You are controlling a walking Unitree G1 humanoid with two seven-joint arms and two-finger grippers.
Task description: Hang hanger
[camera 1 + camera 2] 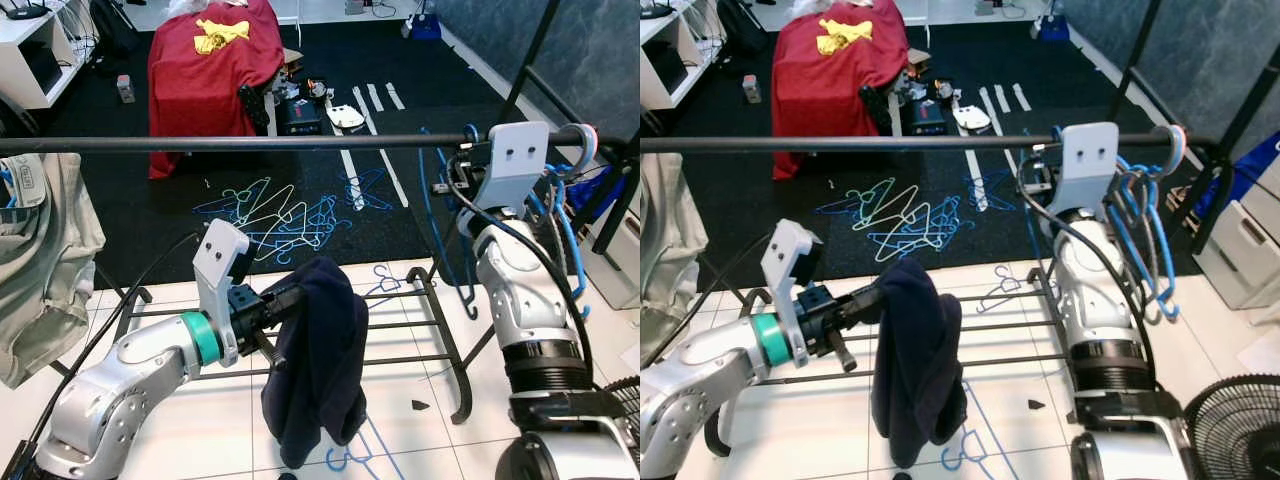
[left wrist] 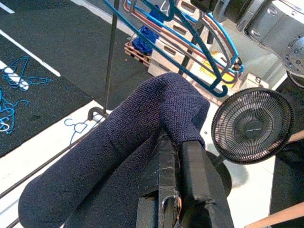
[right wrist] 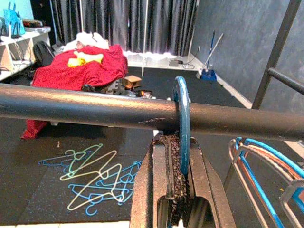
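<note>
A: Start at the right gripper (image 3: pixel 178 190). What is between its fingers?

B: They are clenched on a blue hanger (image 3: pixel 181 124). Its hook is a thin, rounded blue band, and it curves up and over the black rail (image 3: pixel 85 108), still a little above the rail's top. The hanger's body drops below the bar at the rack's right end, seen from the head as blue wire loops (image 1: pixel 1140 230) beside the silver right arm.

A: And the left gripper (image 2: pixel 178 156)?

B: Closed too, pinching a dark navy knitted garment (image 1: pixel 320 360). The two black fingers (image 2: pixel 194 175) sit tight together with a fold of the cloth caught between them. The cloth drapes over the gripper and hangs down, low in front of the rack and well below the rail.

A: How many hangers on the rail?

B: One is in the right gripper. More hang just beside it at the right end, blue ones and at least one pinkish one (image 3: pixel 256 156), but they overlap, so I cannot give a count.

A: Elsewhere?

B: One heap of tangled hangers (image 1: pixel 275 215) on the dark carpet beyond the rack, blue, green and pale; too tangled to number. One black fan (image 2: pixel 251 126) on the white floor. One grey garment (image 1: pixel 40 270) hangs at the rail's left end. One red-covered bed (image 1: pixel 215 70) stands farther back.
</note>
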